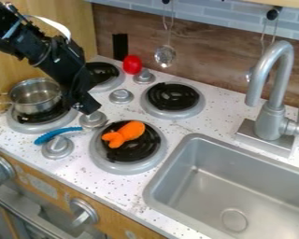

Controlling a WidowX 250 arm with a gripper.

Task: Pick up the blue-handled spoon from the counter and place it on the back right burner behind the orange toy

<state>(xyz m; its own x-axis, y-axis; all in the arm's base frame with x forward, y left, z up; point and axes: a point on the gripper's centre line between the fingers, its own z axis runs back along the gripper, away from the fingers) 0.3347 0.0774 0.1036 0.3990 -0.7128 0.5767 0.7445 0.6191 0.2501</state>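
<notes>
The black gripper (83, 104) is hanging over the left half of the speckled worktop (124, 196), its arm slanting in from the upper left. It is pointing down just by a silver stove knob (93, 119), between the small metal saucepan (36, 95) and the orange toy (124, 134). Whether the jaws are standing apart or together, I cannot tell.

The orange toy is lying on the black coil of the front-right burner (128, 158), apart from the gripper. From the jaws it is lying mainly toward the sink (233, 186) and somewhat toward the worktop's front edge. Its long axis is running from the front edge toward the back, slanting sinkward, with the lobed end facing front and the rounded end facing back. With only one arm here, that arm is the nearer one, on the toy's left.

A blue-handled utensil (54, 134) is lying between the knobs, its handle pointing toward the worktop's front-left corner. The saucepan is sitting on the front-left burner, and a red toy (132, 64) is resting near the back edge.
</notes>
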